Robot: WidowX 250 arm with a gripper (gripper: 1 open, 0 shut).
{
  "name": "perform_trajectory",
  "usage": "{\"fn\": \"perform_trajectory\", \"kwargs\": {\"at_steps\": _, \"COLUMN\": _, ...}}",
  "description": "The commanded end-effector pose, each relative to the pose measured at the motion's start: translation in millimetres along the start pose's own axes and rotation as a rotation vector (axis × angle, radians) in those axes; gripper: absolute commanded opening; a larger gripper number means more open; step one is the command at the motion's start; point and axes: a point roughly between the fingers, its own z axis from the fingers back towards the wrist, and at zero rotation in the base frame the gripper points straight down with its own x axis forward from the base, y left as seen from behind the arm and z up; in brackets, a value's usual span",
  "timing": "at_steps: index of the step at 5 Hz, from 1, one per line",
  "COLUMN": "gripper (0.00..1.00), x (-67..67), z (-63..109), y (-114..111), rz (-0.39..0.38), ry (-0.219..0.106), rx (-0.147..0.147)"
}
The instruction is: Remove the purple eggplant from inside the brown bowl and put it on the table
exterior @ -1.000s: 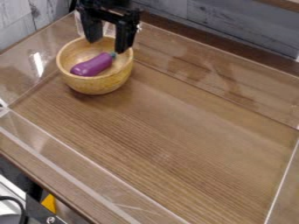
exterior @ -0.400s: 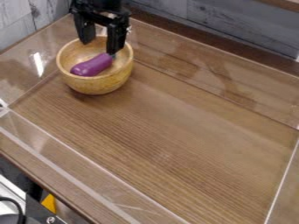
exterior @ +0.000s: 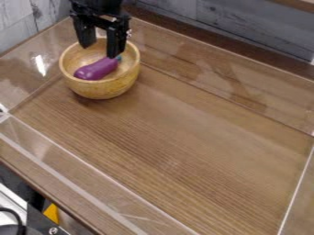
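The eggplant spans over half the width of its bowl, so it's easy to spot: the purple eggplant [exterior: 97, 67] is a glossy magenta-purple little thing, long and rounded, lying at a slant inside the brown bowl [exterior: 110, 86], fatter end toward the lower left. That bowl is a round, thick-walled, pale tan wooden one sitting near the far left corner of the table [exterior: 185, 138]. So yeah, the eggplant is in the bowl, not out on the wood.

The gripper [exterior: 99, 47] is black, pointing straight down over the bowl's back rim, and its two fingers are spread wide apart with nothing between them. Not grabbing anything. Their tips hang just above the upper end of the eggplant; can't tell if one of them touches it.

Compared with a second ago, the claw has slid a bit to the left in the picture and come down slightly, so it sits more over the bowl's far left side. It's just as wide as before. Eggplant and bowl haven't budged.

Surface is a big medium-brown wood-grain top with clear plastic edging around the sides, catching some glare. Behind it there's a grey weathered plank wall [exterior: 233, 20], and some dark gear with a bit of yellow [exterior: 50, 217] pokes in at the bottom left corner.
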Motion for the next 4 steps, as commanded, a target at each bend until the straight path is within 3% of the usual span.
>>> {"fn": "perform_trajectory", "kwargs": {"at_steps": 1, "gripper": 1.0, "x": 8.6, "z": 14.5, "y": 12.5, "rz": 0.001, "ry": -0.064, "rx": 0.024}}
{"fn": "perform_trajectory", "kwargs": {"at_steps": 4, "gripper": 1.0, "x": 16.4, "z": 8.5, "y": 22.6, "rz": -0.009, "ry": -0.086, "rx": 0.014}}
